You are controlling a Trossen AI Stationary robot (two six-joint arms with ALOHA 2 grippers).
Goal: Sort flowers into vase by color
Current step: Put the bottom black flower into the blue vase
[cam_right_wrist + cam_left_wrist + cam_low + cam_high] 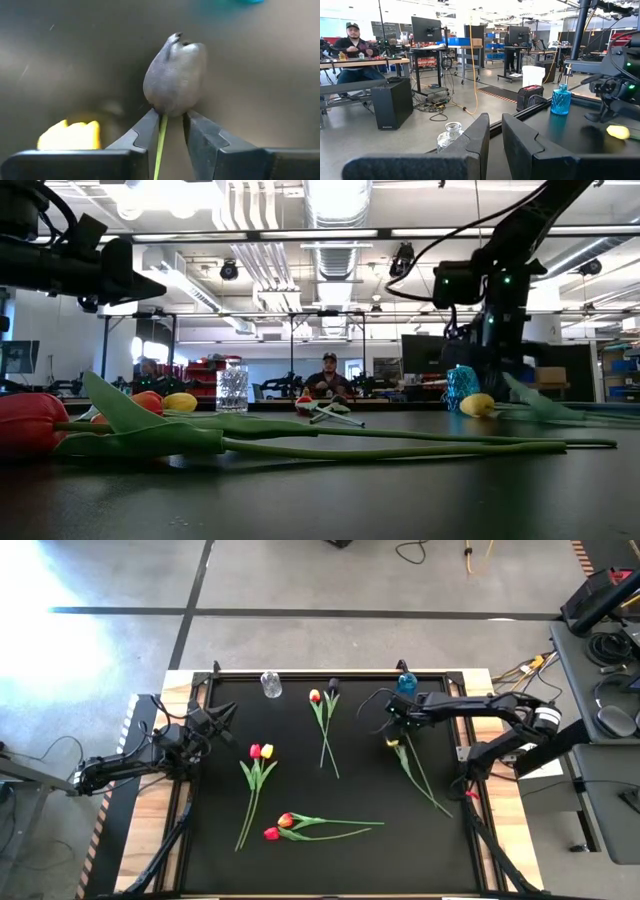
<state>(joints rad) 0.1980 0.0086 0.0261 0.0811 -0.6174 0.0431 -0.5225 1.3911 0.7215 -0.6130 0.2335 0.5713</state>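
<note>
Right gripper [167,131] is straddling the thin green stem [160,147] just below the dark purple-black tulip head [175,75], fingers narrowly apart, not clamped; stem running back between them, over the black desk [330,860].

My fingers [200,142] are dark, almost black, and the tulip head [175,80] just past them is a dull purple-grey on a thin light-green stem [160,145]. Beside it lies a bright yellow tulip [70,136]. The table [300,870] under me is matt black with a pale wood edge. Farther off lie a red tulip [254,751] and a yellow tulip [267,751] side by side, and a red tulip [271,834] by an orange-red one [286,820], all with green stems and leaves. One vase [561,100] is clear turquoise blue with a faceted pattern; the other vase [449,137] is colourless glass.
</note>
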